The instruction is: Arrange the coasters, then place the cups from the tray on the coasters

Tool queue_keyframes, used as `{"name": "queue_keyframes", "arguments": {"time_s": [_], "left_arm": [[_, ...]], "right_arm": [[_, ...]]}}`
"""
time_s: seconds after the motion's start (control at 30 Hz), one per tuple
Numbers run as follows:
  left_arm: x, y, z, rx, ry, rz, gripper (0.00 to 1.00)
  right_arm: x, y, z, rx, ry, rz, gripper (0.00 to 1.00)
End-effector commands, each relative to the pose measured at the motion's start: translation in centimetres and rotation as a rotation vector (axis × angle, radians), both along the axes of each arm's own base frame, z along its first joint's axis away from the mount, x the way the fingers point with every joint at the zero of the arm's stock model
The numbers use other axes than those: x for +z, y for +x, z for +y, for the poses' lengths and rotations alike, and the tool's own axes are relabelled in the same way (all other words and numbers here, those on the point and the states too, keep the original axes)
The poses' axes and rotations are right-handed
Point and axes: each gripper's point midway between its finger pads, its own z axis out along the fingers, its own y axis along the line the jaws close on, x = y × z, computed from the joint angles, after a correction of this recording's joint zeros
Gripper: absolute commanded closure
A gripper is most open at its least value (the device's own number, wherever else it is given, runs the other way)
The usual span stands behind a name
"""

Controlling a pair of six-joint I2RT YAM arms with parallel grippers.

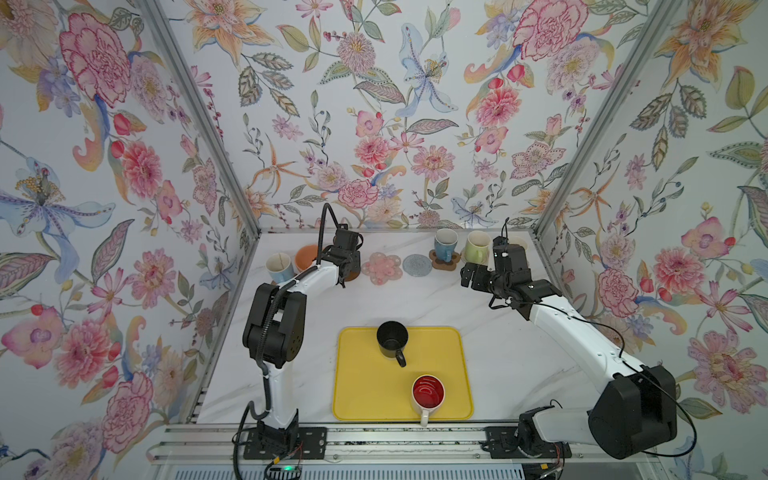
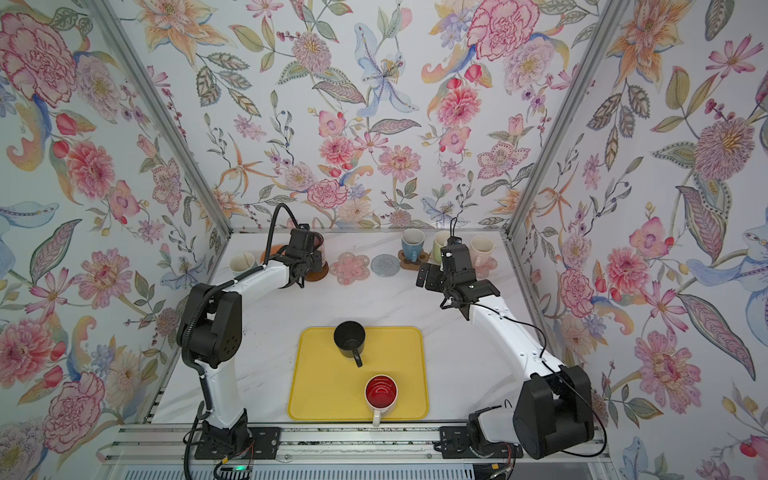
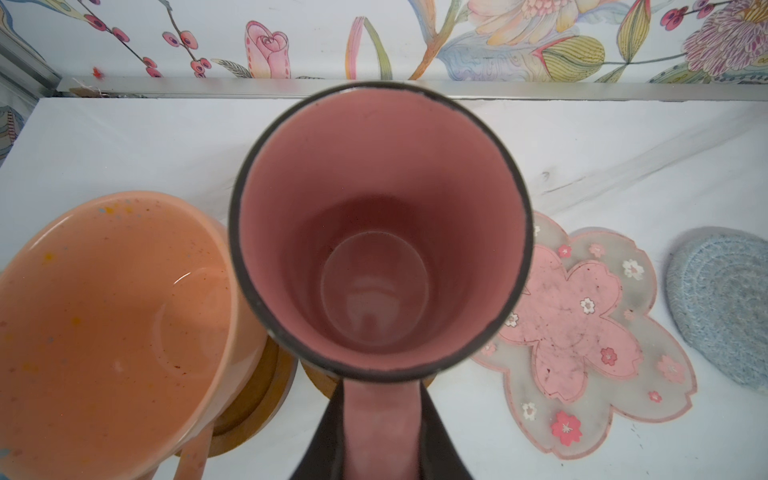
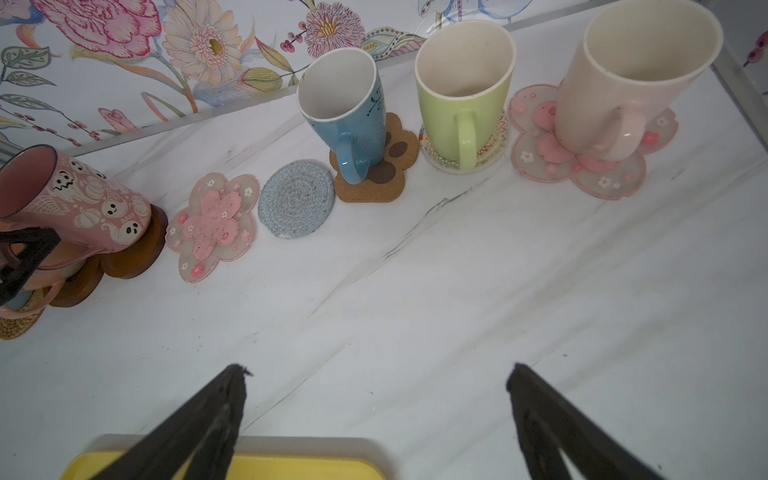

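- Left jaws grip the pink cup (image 3: 380, 232) by its handle; the cup sits on a dark brown coaster (image 4: 141, 245) near the back edge of the counter (image 1: 498, 332).
- Right jaws spread wide, holding nothing, above bare counter between the yellow tray (image 1: 357, 374) and the back edge.
- Black cup (image 1: 392, 338) and red-lined cup (image 1: 428, 392) stand on the tray.
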Motion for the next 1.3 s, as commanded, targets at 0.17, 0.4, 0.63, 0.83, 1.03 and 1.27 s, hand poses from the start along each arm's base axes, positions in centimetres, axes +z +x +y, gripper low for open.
{"name": "queue_keyframes", "arguments": {"time_s": [0.17,0.4,0.63,0.83,1.03,1.27], "left_arm": [[4.4,2.1,0.4,0.030,-0.037,-0.148,1.00],[4.1,1.7,0.6,0.033,-0.031,-0.137,1.00],[3.7,1.3,0.8,0.037,-0.026,-0.127,1.00],[3.3,1.0,1.0,0.040,-0.023,-0.119,1.00],[3.0,0.9,1.1,0.047,-0.026,-0.109,1.00],[2.7,0.2,1.7,0.060,-0.023,-0.099,1.00]], "right_arm": [[0.9,0.3,-0.1,-0.011,0.011,-0.004,0.01],[0.7,0.3,-0.2,-0.013,0.010,0.001,0.01],[0.6,0.2,-0.2,-0.012,0.009,0.002,0.01],[0.5,0.2,-0.2,-0.013,0.010,0.005,0.01],[0.7,0.2,-0.2,-0.014,0.011,0.002,0.01],[0.5,0.2,-0.2,-0.013,0.012,0.006,0.01]]}}
